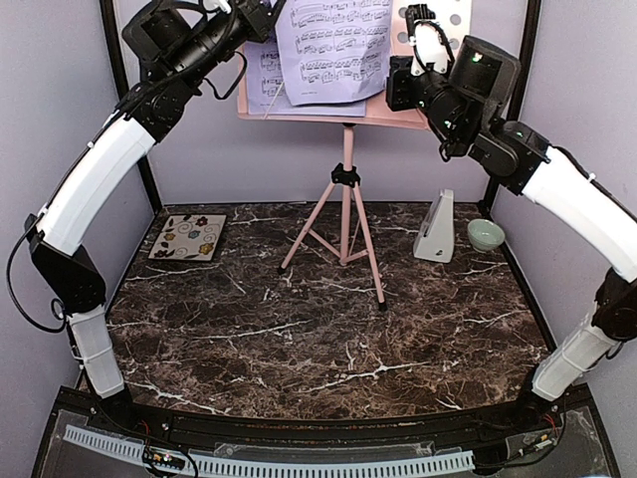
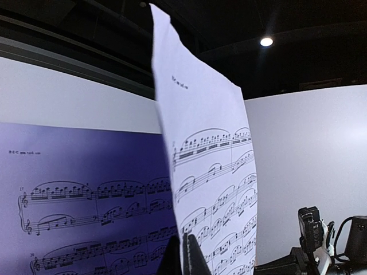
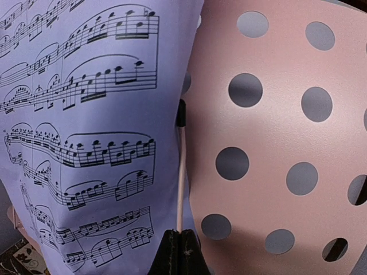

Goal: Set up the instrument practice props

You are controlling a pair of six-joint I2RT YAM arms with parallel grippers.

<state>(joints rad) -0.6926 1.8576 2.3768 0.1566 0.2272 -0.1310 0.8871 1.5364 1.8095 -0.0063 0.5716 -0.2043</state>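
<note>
A pink perforated music stand (image 1: 347, 214) stands on its tripod legs at the back centre of the dark marble worktop (image 1: 299, 339), its desk raised between the two arms. Two lavender sheets of music sit on the desk. The front page (image 1: 333, 50) leans across the middle and overlaps the rear page (image 1: 261, 88), which shows at the desk's left side.

The left end effector (image 2: 183, 255) is closed on the front page, the paper's edge pinched between its dark fingers while the sheet curls upward in the left wrist view. The right end effector (image 3: 180, 252) is fully closed at the lower right edge of the same sheet, against the pink holed panel. The pictures do not show whether it has any paper between its fingers.

The small white pyramid-shaped metronome (image 1: 436, 227) stands upright on the worktop to the right of the tripod. A pale green bowl (image 1: 485, 235) sits just beside it, toward the right wall. A floral tile (image 1: 188, 237) lies flat at the back left, well apart from the stand.
</note>
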